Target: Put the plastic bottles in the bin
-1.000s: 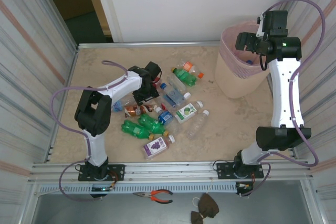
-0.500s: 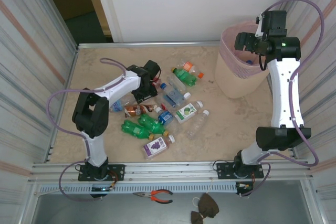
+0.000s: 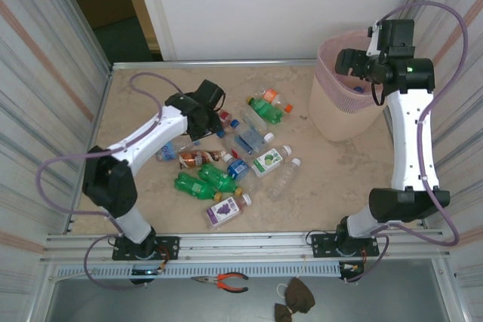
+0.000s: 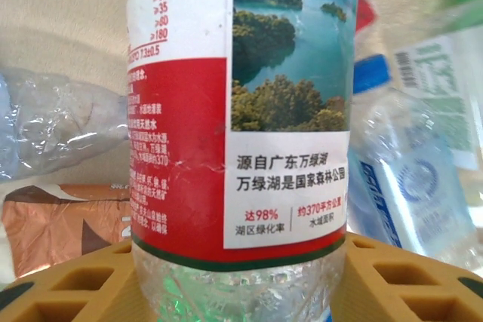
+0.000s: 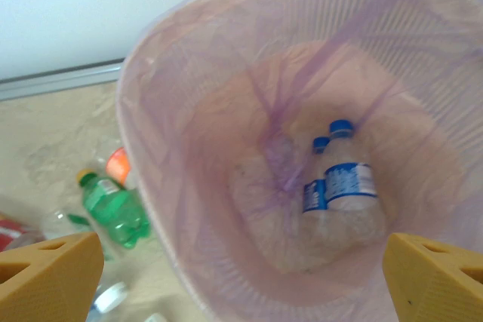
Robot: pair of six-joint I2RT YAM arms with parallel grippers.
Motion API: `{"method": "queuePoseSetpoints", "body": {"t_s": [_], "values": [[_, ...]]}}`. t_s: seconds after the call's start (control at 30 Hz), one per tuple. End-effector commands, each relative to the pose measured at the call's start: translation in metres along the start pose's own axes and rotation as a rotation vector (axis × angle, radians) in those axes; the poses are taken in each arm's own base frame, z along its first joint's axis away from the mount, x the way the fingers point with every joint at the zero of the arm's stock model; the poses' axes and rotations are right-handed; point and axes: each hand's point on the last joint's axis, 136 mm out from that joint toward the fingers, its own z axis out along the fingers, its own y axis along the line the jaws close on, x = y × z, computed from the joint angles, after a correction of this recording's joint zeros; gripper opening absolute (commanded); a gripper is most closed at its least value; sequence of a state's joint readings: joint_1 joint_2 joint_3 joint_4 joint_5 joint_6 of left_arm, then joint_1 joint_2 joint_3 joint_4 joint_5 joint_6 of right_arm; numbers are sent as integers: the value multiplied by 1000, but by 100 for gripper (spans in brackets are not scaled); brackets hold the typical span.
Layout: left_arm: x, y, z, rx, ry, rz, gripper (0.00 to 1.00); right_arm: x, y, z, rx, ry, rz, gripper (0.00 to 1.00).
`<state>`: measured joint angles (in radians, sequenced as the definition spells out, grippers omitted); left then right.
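One red-labelled bottle (image 4: 241, 148) now lifted from the pile (image 3: 230, 167) in closed left jaws; right jaws open over bin (image 3: 336, 115)

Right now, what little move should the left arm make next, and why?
Probably raise it straight up a little. The left fingers pinch the red-labelled bottle on both sides, and a blue-capped bottle lies crowded right beside it, so rising first should clear the pile before swinging toward the bin, where the right fingers hang open.
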<state>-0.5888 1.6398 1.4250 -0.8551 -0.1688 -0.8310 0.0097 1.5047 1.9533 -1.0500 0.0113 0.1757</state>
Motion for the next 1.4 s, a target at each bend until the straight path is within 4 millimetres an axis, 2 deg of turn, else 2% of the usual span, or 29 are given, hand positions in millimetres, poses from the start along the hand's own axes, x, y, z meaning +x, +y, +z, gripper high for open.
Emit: {"method": "queuePoseSetpoints", "body": {"t_s": [0.0,0.07,0.23,0.4,0.53,0.67,0.83,0.97,1.07,1.17,1.37], "values": [[-7,-10,-33,102,-126,160,55,5,33,-17,-188,-20,52,94],[-7,-22,-52,199,-186,240,54,19,50,-15,-297,9,81,94],[3,-58,-110,471,-358,467,53,30,100,-38,-606,-38,130,94],[19,-84,-167,758,-469,614,50,39,148,-80,-887,-144,53,95],[35,-101,-212,991,-540,704,50,46,181,-123,-1083,-240,-39,96],[48,-112,-247,1166,-583,763,49,53,206,-163,-1216,-311,-117,100],[58,-122,-285,1332,-625,814,48,62,230,-198,-1348,-333,-183,99],[67,-131,-308,1429,-635,863,48,69,244,-217,-1427,-336,-226,100],[76,-137,-321,1488,-628,902,48,70,249,-220,-1433,-339,-234,98],[79,-142,-322,1499,-616,913,48,72,253,-228,-1469,-343,-248,92],[76,-146,-322,1489,-635,904,48,79,255,-240,-1506,-349,-272,73]]}}
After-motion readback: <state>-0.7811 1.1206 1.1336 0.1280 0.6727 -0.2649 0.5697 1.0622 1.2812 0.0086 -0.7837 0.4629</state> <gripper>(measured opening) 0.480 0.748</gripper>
